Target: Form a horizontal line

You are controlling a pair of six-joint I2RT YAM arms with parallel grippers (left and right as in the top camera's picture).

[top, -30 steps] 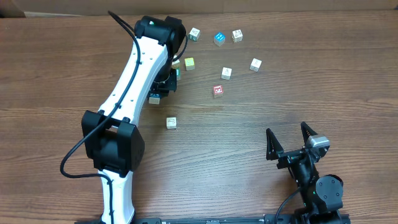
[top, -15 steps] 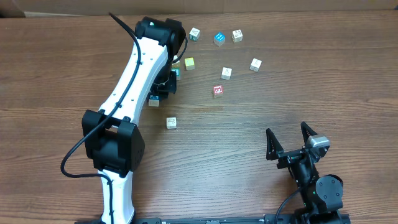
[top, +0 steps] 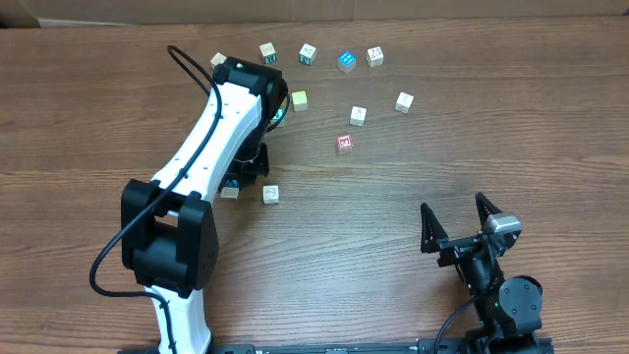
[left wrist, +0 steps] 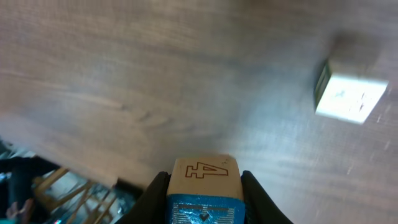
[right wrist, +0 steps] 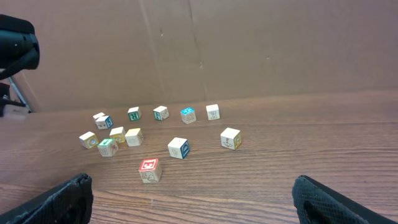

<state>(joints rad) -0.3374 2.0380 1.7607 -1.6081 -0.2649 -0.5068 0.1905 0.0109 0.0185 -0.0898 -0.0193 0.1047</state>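
My left gripper point(top: 236, 183) is shut on a wooden block with a red "4" and a blue face point(left wrist: 202, 184), holding it well above the table. In the overhead view this block point(top: 229, 193) sits just left of a white block point(top: 270, 194), which also shows in the left wrist view point(left wrist: 348, 97). Several more blocks lie scattered farther back, among them a red one point(top: 344, 144) and a blue one point(top: 346, 61). My right gripper point(top: 462, 228) is open and empty near the front right, its fingers wide apart in the right wrist view point(right wrist: 199, 202).
Loose blocks spread across the back of the table from one left of centre to one right of centre point(top: 404, 101). The left arm point(top: 211, 128) lies diagonally over the left middle. A cardboard wall point(right wrist: 249, 50) stands behind the table.
My left gripper has carried the block toward the front and a little left, beside the white block. Two back-left blocks are now uncovered. The right arm has not moved.
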